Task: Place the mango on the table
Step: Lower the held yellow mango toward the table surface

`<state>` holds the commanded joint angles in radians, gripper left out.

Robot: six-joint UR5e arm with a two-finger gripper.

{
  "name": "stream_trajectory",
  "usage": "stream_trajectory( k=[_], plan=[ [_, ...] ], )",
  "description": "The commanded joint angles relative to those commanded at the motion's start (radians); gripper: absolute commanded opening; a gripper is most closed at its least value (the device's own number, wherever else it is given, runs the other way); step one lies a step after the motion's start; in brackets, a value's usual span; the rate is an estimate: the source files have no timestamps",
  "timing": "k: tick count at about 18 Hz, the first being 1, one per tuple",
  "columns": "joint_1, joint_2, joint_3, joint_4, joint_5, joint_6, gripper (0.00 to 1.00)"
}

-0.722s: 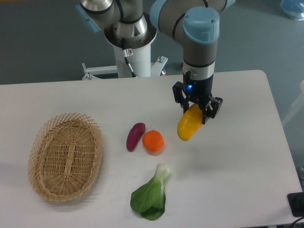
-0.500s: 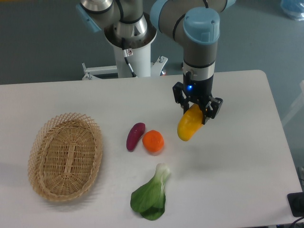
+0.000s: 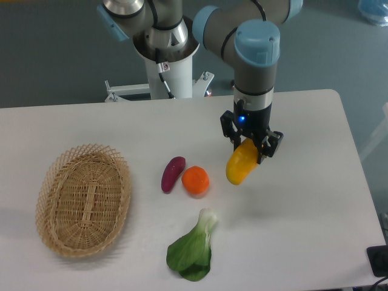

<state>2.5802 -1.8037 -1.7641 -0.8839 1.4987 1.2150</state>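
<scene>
Mango (image 3: pixel 240 165) hangs tilted, upper end clamped between the end effector (image 3: pixel 250 144) fingers, lower end toward 7 o'clock. It does not touch the white bench (image 3: pixel 303 206). Orange (image 3: pixel 195 180) lies near, at 9 o'clock of the mango; eggplant (image 3: pixel 173 173) just beside the orange, further at 9 o'clock. Bok choy (image 3: pixel 193 248) sits at 7 o'clock. Wicker basket (image 3: pixel 83 199) well apart at 9 o'clock.

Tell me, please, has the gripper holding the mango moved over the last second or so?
Yes, slightly. The gripper with the mango has shifted a little, while the orange has stayed put.
</scene>
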Motion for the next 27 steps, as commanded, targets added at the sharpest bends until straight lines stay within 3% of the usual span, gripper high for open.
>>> stream_trajectory(
  k=[5, 10, 11, 14, 18, 20, 23, 27],
  plan=[
    [-0.002, -0.066, 0.005, 0.097, 0.0, -0.008, 0.56],
    [-0.003, -0.176, 0.029, 0.215, 0.002, -0.003, 0.56],
    [-0.003, -0.222, 0.063, 0.224, 0.002, -0.002, 0.56],
    [-0.003, -0.282, 0.112, 0.23, 0.011, 0.008, 0.56],
    [-0.008, -0.292, 0.078, 0.229, 0.022, 0.015, 0.56],
    [-0.012, -0.286, 0.025, 0.23, 0.031, 0.021, 0.56],
    [-0.012, -0.282, 0.015, 0.229, 0.048, 0.041, 0.56],
    [-0.012, -0.281, 0.006, 0.229, 0.06, 0.046, 0.66]
  ],
)
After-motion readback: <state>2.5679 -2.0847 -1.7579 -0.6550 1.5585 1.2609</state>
